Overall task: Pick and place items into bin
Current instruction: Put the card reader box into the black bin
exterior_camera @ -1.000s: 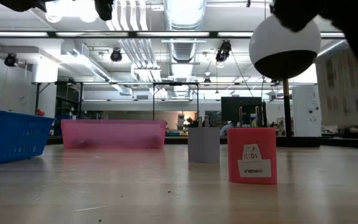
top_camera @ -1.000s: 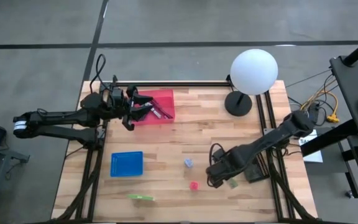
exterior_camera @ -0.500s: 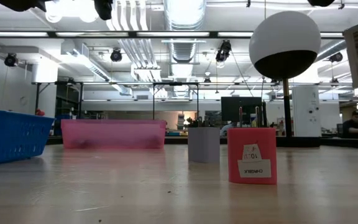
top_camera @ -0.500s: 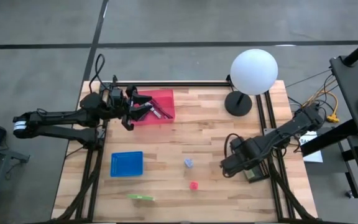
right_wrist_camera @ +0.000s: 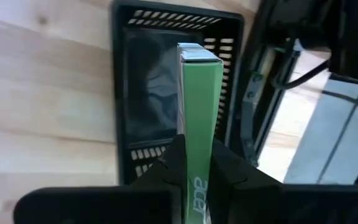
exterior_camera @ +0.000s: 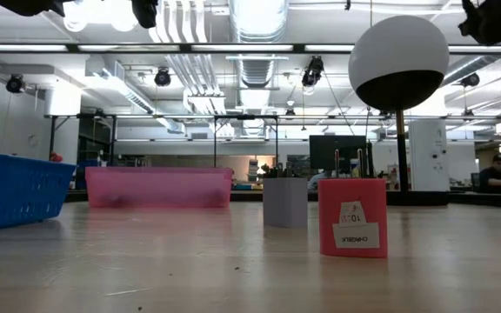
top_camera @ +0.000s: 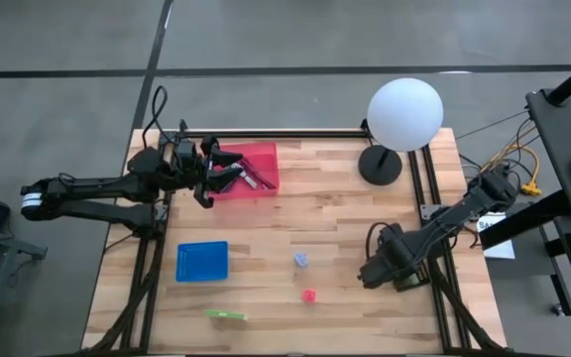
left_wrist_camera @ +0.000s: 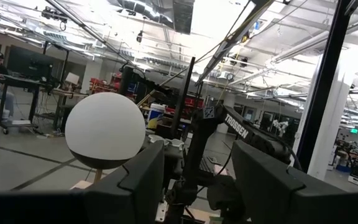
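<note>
Since a second ago the right pincer [right_wrist_camera: 194,165] has swung from the table's front middle toward its right edge, gripping a green box [right_wrist_camera: 199,118] above the black bin [right_wrist_camera: 129,93]. Placing is in hand; next calls for lowering and releasing. The left pincer [top_camera: 224,171] hovers spread at the pink bin [top_camera: 261,157].

Mid-table wood [top_camera: 315,213] lies open btwn pink bin [top_camera: 256,169] w/ left gripper [top_camera: 228,171] over it, blue bin [top_camera: 202,261], globe lamp [top_camera: 402,117] & black bin [right_wrist_camera: 173,93] under right gripper [right_wrist_camera: 194,165]; lavender block [top_camera: 301,260], pink block [top_camera: 309,295] dot near side.
</note>
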### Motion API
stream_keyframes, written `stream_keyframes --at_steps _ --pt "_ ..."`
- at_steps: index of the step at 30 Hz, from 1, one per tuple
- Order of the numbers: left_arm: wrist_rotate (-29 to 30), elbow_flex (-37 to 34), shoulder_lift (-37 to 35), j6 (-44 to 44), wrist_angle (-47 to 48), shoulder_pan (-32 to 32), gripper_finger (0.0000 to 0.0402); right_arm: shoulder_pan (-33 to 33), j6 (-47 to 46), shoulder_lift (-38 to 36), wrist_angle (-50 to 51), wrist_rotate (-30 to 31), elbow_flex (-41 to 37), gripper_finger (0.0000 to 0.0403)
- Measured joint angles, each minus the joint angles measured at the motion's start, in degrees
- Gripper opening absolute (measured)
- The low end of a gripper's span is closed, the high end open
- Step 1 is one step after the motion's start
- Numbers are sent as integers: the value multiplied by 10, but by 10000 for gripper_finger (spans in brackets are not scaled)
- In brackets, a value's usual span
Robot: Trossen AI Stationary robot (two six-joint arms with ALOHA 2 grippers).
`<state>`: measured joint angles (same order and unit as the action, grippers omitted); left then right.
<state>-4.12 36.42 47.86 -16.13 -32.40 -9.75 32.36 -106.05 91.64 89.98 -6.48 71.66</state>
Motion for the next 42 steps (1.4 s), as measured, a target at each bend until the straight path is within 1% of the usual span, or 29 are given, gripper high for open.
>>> stream_keyframes --at_steps 7,13,24,28,33,42 --pt "0 0 0 0 0 0 173 0 4 3 1 0 -45 18" --pt "0 0 0 0 0 0 173 0 21 3 -2 -20 -80 18" --pt "0 0 1 0 0 0 173 0 39 3 -3 -24 -85 45" --pt "0 0 1 0 0 0 173 0 60 3 -3 -24 -82 58" --pt "0 0 1 0 0 0 173 0 58 3 -4 -25 -82 81" --pt "0 0 1 0 0 0 173 0 57 3 -5 -25 -80 141"
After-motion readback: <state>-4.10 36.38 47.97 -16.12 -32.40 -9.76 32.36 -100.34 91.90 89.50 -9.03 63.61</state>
